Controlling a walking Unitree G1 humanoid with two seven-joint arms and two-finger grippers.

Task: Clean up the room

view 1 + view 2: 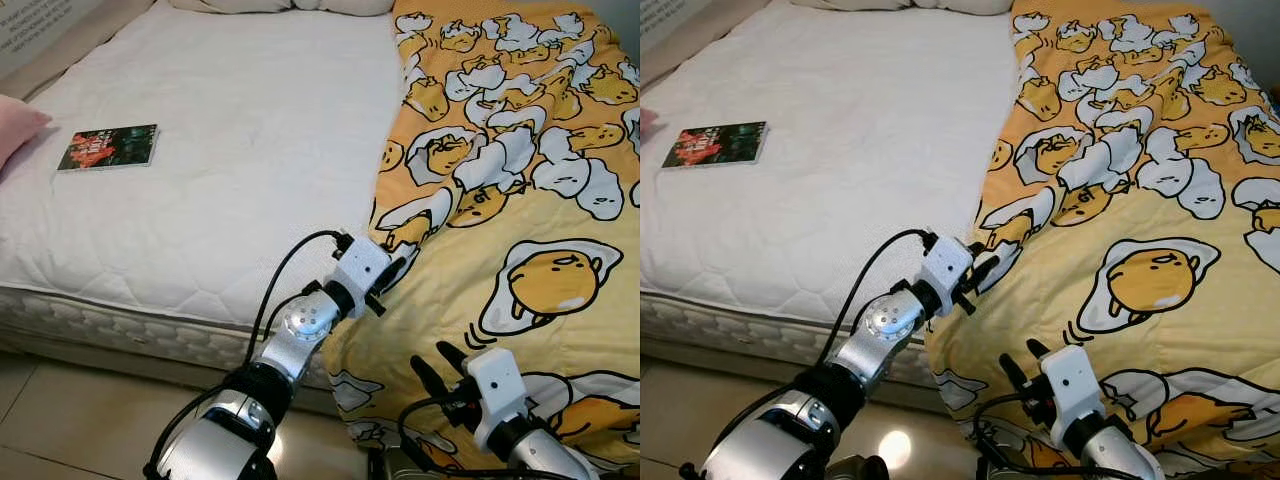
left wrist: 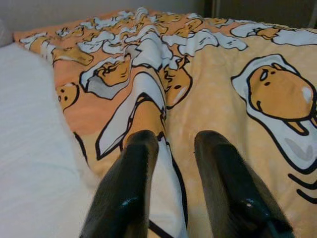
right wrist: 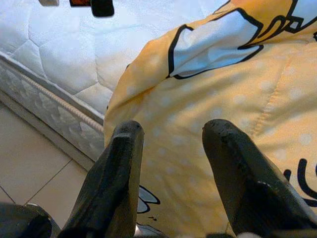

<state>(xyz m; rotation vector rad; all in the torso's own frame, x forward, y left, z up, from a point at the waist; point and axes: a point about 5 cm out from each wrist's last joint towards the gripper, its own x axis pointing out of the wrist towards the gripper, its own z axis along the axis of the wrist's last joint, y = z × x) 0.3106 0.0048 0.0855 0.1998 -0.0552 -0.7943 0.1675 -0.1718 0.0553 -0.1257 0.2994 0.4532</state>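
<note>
Yellow blanket (image 1: 520, 200) covers the bed's (image 1: 230, 180) right half; the left tool (image 1: 398, 268), fingers apart at its folded edge, should pinch deep, while the right tool (image 1: 440, 368) waits open near the foot corner.

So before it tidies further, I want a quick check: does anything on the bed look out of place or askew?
Yes. The yellow egg-print blanket covers just the bed's right side, its edge rumpled, leaving the white mattress bare. A book lies loose near the left edge. The left gripper sits at the blanket's edge.
</note>
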